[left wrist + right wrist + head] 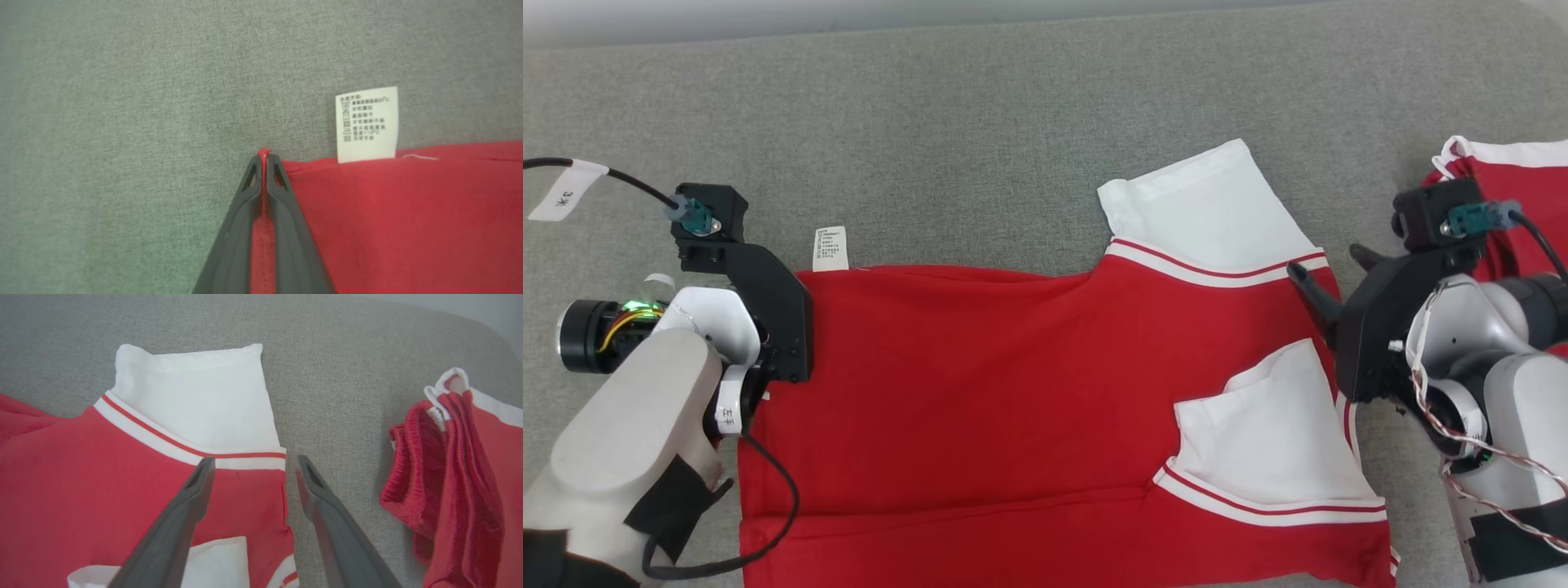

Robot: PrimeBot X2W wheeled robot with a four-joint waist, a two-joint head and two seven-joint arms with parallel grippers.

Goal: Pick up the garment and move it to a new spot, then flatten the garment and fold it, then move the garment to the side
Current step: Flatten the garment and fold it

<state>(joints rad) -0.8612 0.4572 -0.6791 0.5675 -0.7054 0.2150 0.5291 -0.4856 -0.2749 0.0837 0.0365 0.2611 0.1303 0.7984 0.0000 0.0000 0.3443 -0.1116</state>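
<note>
left tool [264, 157] clenched on garment [980, 384] hem; right tool [255, 459] released, perhaps above it

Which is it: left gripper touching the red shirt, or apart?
Touching: left wrist view shows the left gripper shut on the red shirt, its edge pinched.

A table [1013, 106] covered in grey woven fabric is seen throughout. At three o'clock, a second red garment [1535, 184] with white trim is left bunched in folds. At twelve o'clock, a pale strip [768, 20] is glimpsed beyond the table's edge.
</note>
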